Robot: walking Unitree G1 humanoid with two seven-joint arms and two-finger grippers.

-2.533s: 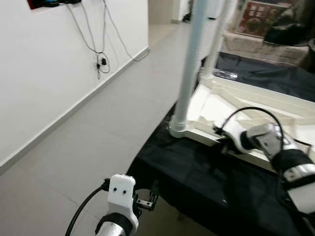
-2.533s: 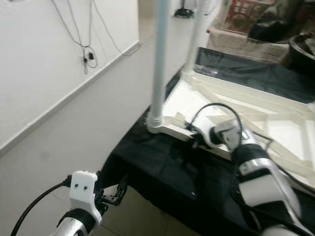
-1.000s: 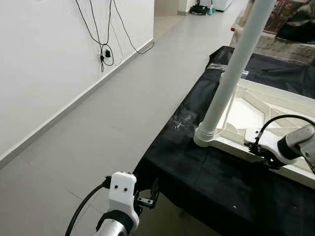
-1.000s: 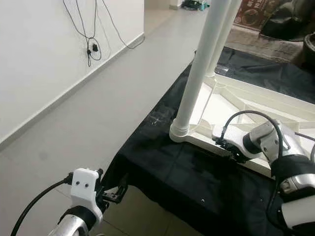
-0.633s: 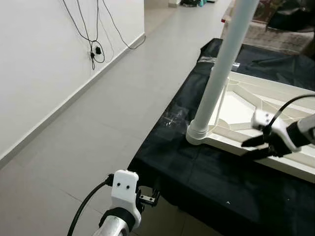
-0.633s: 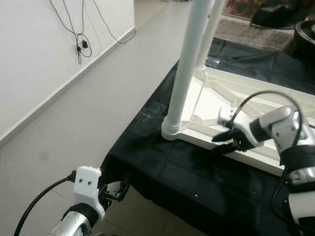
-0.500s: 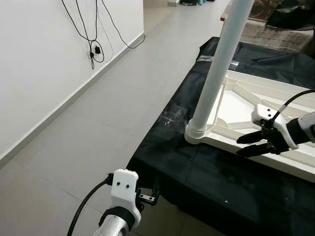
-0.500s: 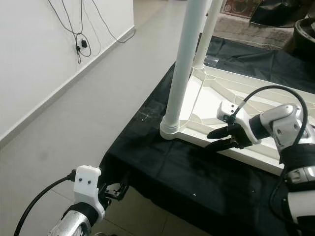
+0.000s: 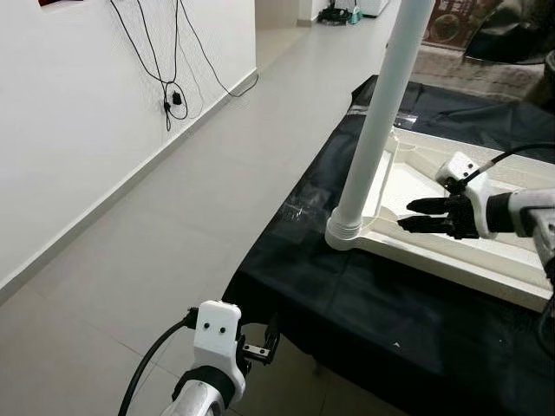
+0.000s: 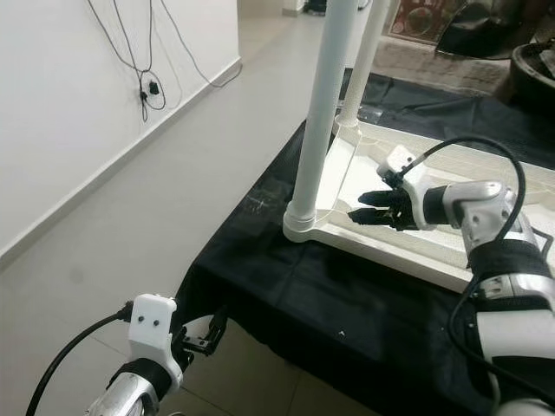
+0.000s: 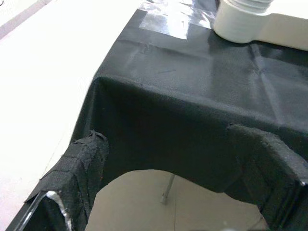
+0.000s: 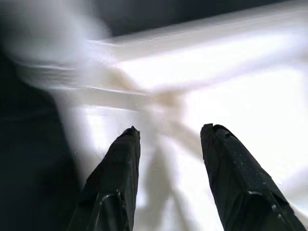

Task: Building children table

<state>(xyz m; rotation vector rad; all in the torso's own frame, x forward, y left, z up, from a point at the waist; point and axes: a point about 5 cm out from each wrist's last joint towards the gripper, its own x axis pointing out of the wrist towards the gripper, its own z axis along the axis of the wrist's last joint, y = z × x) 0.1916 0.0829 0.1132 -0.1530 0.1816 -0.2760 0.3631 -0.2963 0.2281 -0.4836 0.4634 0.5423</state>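
— While the right hand [image 9: 421,215] hovers with its two black fingers parted and holding nothing, where is it exactly?

— Just above the ribbed underside of the tabletop [image 9: 486,251], near the corner where a leg [image 9: 379,121] stands upright in its socket. The fingers point toward that leg's base and seem apart from it. The right wrist view is blurred, but the fingers there are spread over white ribs.

— And the left hand [image 9: 260,347]?

— Low, beside the near corner of the worktop [image 9: 364,295]. Its fingers are spread and grip nothing; its wrist view looks across and down at the black cloth's edge.

— How far along is the table?

— Partway, I'd judge. The white tabletop lies upside down on the worktop. The near leg is in, and a second leg [image 10: 368,52] rises behind it at the far corner. The other corners fall outside the pictures, so I cannot tell whether their legs are fitted. What is left is probably seating any missing legs and then turning the table over.

— What about the surface and the room?

— The worktop is draped in black cloth [image 11: 192,86], creased, with a patch of clear tape [image 11: 168,21] near the leg's socket. The floor [image 9: 173,234] is pale tile, a white wall [image 9: 78,121] runs along the left with black cables [image 9: 169,78] hanging down it, and dark clutter sits beyond the worktop.
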